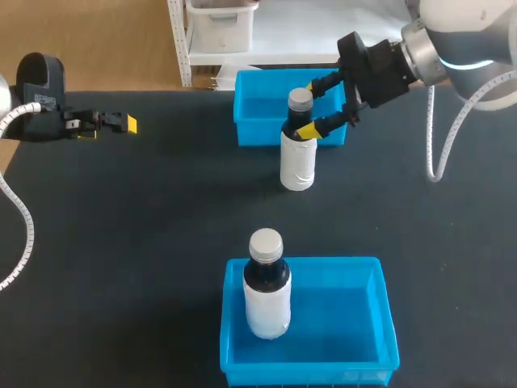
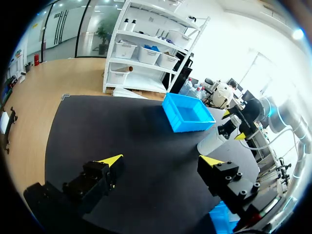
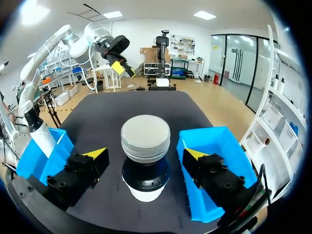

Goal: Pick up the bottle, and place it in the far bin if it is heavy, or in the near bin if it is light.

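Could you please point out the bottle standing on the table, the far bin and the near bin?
bottle on the table [image 1: 297,166], head view, its white label.
far bin [image 1: 258,109], head view, its bare floor.
near bin [image 1: 339,323], head view, its bare floor.

One bottle [image 1: 297,158] stands on the table [image 1: 145,242], at the far side and a bit right of the middle. The far bin [image 1: 258,133] sits just behind it. The right gripper [image 1: 312,107] is at the bottle's top, with one finger on each side and a gap between. A second bottle [image 1: 266,295] stands in the left part of the near bin [image 1: 339,315]. The left gripper [image 1: 121,123] is well apart, at the far left.
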### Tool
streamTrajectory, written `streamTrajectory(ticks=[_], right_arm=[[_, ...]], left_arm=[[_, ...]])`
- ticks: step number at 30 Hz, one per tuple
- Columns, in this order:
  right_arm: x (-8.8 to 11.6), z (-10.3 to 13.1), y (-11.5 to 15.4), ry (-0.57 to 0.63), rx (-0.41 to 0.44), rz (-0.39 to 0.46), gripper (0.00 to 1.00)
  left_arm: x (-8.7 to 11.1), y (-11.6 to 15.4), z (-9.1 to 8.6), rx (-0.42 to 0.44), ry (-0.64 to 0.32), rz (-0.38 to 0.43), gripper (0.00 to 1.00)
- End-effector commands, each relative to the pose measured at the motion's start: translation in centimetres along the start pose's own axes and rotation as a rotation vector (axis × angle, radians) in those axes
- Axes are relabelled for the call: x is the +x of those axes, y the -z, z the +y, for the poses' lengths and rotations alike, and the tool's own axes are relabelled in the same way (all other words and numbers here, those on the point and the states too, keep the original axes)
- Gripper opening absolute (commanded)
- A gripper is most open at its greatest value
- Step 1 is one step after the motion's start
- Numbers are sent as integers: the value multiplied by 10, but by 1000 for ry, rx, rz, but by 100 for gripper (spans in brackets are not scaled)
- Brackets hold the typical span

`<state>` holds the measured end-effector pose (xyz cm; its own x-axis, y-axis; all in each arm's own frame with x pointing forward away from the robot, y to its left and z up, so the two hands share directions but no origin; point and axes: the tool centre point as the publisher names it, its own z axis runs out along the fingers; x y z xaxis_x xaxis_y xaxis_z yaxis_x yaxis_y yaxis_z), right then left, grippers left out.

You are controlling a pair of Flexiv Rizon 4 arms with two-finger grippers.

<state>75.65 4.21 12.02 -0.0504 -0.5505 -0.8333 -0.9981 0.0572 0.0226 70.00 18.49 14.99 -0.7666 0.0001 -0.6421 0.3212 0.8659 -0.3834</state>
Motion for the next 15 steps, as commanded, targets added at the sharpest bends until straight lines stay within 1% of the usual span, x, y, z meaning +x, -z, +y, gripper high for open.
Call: streamTrajectory(ticks=[1,9,13,15], right_arm=[[0,-2,-3,-4,3,-5,100],[-1,-3,-7,-5,0,-9,100],[-1,-3,-9,-1,-3,-9,93],[-1,-3,-10,0,-5,-9,84]], left_arm=[[0,0,0,0,0,0,100],[0,0,0,0,0,0,100],[0,0,0,0,0,0,100],[0,0,0,0,0,0,100]])
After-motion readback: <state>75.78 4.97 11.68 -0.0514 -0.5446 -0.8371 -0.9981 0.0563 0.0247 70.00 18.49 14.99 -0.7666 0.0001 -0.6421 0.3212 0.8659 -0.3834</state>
